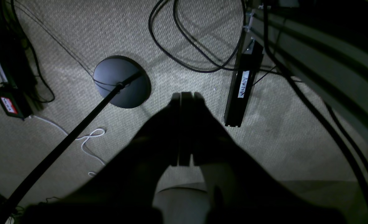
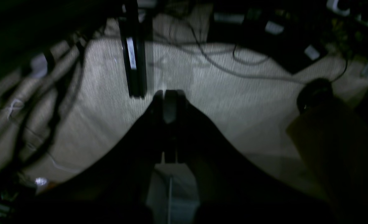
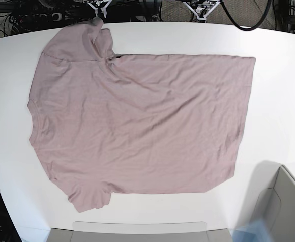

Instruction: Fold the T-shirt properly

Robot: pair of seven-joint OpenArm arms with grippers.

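Sprawling across the white table (image 3: 283,91), the T-shirt (image 3: 137,126) lay flat and unfolded, collar toward the table's left end. Off the table, over the carpet (image 1: 177,40), the left gripper (image 1: 186,95) and right gripper (image 2: 169,92) hung with jaws pressed together, holding nothing.

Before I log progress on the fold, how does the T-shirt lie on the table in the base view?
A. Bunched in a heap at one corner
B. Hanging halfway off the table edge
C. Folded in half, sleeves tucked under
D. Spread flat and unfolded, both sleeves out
D: the T-shirt lies open in a single layer on the white table, a short sleeve showing at each side.
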